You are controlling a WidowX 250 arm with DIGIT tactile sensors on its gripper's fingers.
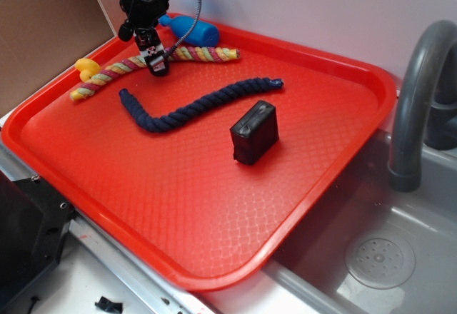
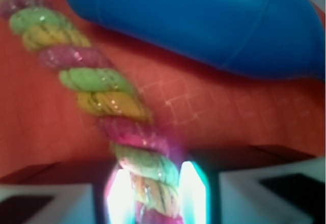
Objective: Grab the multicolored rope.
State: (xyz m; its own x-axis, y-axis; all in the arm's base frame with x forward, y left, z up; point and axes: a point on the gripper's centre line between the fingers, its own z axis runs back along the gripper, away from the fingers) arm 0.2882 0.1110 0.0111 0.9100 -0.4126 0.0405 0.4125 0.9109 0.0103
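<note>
While the gripper (image 1: pixel 156 63) stands low over the multicolored rope (image 1: pixel 114 72), the grasp step looks close to its end: in the wrist view the rope (image 2: pixel 117 112) runs down between the two pale fingertips (image 2: pixel 118 193), which stand narrow, one on each side of the strands. Whether they already pinch it I cannot tell, since glare blurs the contact. My judgement is that the next move calls for a firm squeeze, if not yet made, then a straight lift.

Taking the blue bottle-shaped toy (image 1: pixel 189 30) as landmark, the rope lies on the red tray (image 1: pixel 214 207) just in front of it, its long axis running roughly alongside the toy. One end points past the toy toward the tray's far corner; the other reaches the yellow toy (image 1: pixel 86 68) at the left rim.
</note>
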